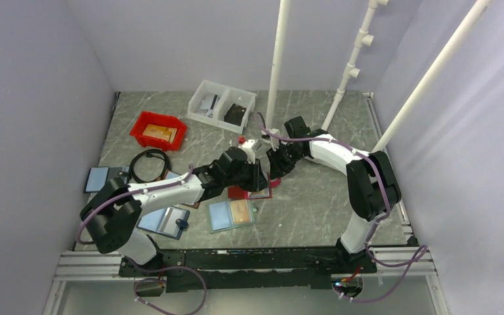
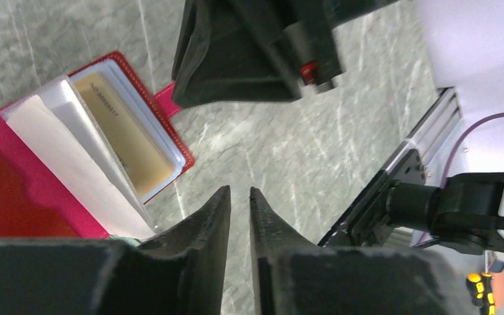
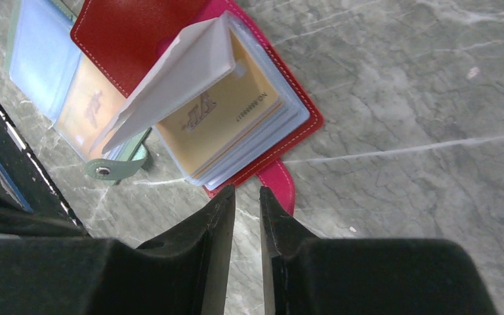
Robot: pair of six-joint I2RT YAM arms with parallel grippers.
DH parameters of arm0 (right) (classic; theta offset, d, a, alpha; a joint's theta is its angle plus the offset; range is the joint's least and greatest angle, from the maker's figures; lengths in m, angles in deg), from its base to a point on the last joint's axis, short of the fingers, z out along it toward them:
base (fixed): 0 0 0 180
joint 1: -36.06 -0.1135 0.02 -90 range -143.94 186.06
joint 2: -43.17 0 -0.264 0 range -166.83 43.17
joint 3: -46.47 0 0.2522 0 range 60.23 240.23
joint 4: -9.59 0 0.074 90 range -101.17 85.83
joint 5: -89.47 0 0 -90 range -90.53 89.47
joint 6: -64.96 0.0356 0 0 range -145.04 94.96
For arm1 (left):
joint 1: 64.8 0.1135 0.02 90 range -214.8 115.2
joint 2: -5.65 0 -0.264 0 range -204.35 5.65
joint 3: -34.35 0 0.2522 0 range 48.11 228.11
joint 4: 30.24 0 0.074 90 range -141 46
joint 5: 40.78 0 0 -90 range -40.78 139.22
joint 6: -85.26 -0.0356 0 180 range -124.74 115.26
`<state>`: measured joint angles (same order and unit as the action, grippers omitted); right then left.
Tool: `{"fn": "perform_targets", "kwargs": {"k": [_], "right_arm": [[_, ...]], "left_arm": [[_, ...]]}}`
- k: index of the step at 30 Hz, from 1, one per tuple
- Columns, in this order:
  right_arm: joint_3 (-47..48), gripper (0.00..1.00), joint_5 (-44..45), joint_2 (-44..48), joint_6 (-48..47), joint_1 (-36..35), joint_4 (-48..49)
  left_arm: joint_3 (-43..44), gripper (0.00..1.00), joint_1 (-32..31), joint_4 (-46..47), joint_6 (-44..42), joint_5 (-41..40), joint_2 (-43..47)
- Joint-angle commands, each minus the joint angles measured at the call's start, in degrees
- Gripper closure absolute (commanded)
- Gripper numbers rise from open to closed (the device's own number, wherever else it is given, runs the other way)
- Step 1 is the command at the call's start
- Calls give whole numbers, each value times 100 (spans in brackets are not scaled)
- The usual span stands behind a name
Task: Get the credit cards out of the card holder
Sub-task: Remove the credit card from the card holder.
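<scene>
We see the card holder point(image 3: 131, 39) lying open on the counter point(image 3: 400, 98), pages fanned, between both arms. The credit cards point(image 3: 226, 115) sit in their sleeves, none out yet! On the left gripper point(image 2: 239, 193) and the right gripper point(image 3: 247, 192), the jaws are a slit apart, gripping nothing. All the pulling remains.

White arms point(image 1: 170, 189), blk joints point(image 1: 374, 184), purple cables point(image 1: 81, 226)

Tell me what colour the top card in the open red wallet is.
The card is tan-gold with dark lettering, clearest in the right wrist view.
</scene>
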<state>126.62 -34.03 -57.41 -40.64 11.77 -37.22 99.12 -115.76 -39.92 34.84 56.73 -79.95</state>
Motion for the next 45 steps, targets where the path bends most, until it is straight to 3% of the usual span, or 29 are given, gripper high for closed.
{"fn": "perform_targets", "kwargs": {"k": [1,10,18,32,39,45], "right_arm": [[85,77,4,-3,122,80,177],[93,79,-87,16,77,92,144],[101,78,-427,19,55,53,115],[176,78,-471,-419,147,-192,152],[199,77,-214,-480,183,-254,201],[181,78,533,-511,292,-403,334]], "left_arm": [[106,80,-38,286,55,96,-340],[293,81,-25,-291,79,-733,-1021],[435,62,31,-847,179,-1516,-1105],[128,46,375,-642,197,-1070,-1017],[-82,50,471,-453,194,-861,-994],[-232,54,532,-262,253,-830,-955]]}}
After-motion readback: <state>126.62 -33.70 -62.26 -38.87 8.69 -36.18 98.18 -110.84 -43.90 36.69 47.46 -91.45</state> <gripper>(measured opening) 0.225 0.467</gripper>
